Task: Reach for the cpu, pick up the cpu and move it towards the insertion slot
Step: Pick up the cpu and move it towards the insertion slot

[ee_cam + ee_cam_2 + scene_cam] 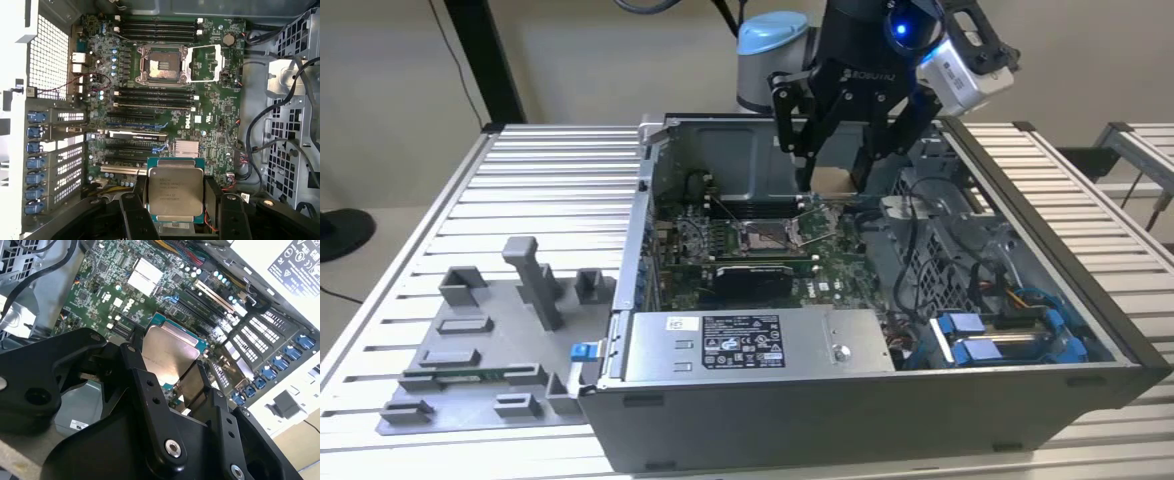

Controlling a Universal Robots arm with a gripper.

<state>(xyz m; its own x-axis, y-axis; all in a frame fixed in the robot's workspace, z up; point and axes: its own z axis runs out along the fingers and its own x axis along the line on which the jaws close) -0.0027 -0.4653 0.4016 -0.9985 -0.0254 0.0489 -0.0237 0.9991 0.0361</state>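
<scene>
My gripper (843, 168) hangs above the open computer case, shut on the cpu (831, 180), a flat silvery square chip. In both wrist views the cpu (175, 192) (167, 357) sits clamped between the two black fingers (134, 212) (137, 365), face out and held by its side edges. The insertion slot (765, 235) is a square metal-framed socket on the green board, below the gripper and toward the exterior view's left. In the first wrist view the insertion slot (164, 64) lies open with a dark centre, well apart from the cpu across the board.
The computer case (881, 405) stands on a slatted metal table (534, 190). A grey plastic tray (480, 345) with upright blocks and a green memory stick (467, 375) lies at the exterior view's left. Cables and a drive cage (947, 240) crowd the case's right side; a power supply (747, 345) fills the front.
</scene>
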